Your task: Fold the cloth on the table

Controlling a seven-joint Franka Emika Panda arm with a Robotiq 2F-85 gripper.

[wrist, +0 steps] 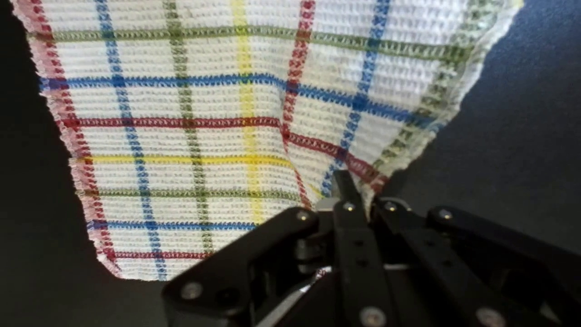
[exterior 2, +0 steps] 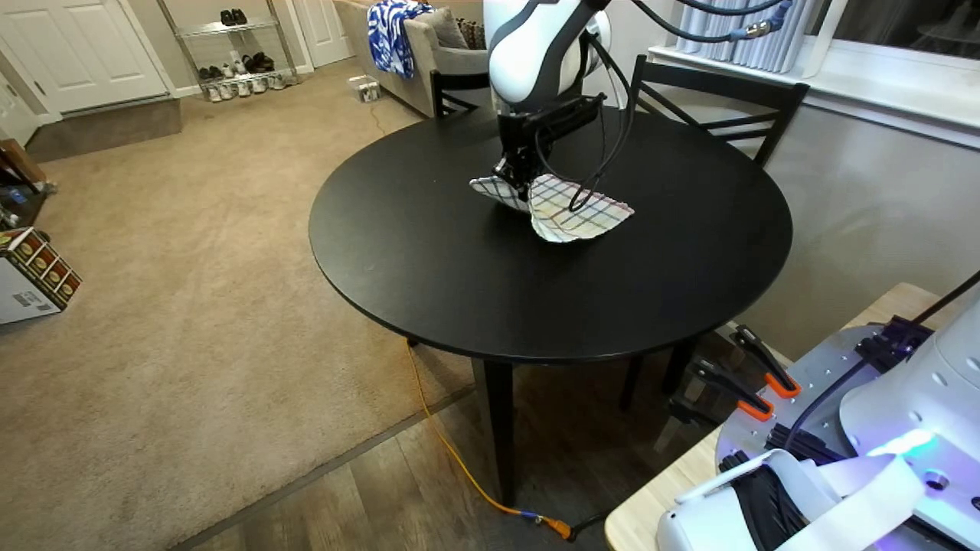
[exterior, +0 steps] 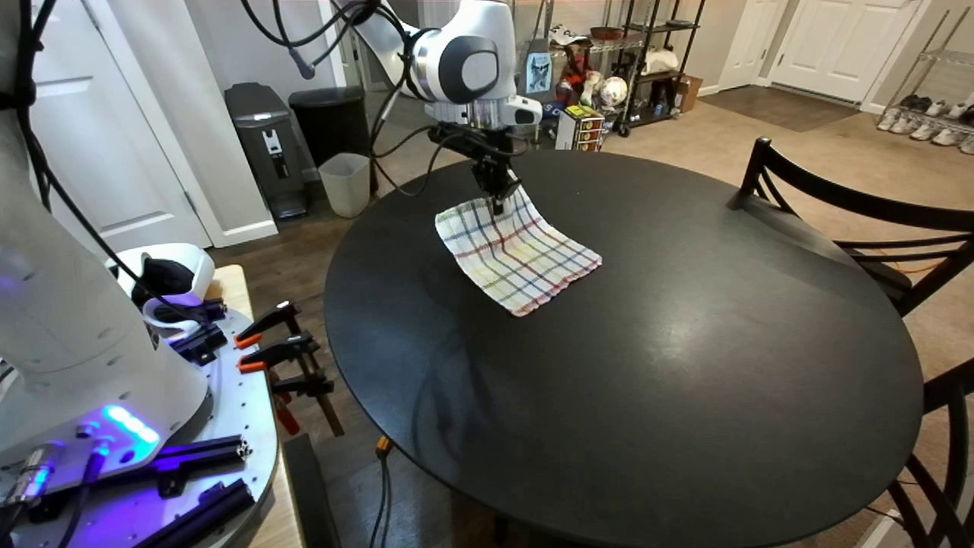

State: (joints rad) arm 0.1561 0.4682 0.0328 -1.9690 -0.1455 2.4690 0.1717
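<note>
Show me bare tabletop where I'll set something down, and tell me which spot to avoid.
In an exterior view, the table is bare from the cloth to the dark chairs, and on the cloth's side toward the robot's base. Keep off the cloth's lifted end: the gripper pinches its edge, and cables loop beside it.

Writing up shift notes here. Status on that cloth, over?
End effector pinching cloth at one edge. Puckered there, not yet folded over. Cable loop hanging close by, possible snag.

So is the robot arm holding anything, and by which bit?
Yes, the cloth, pinched partway along its green-striped edge in the closed end effector.
</note>
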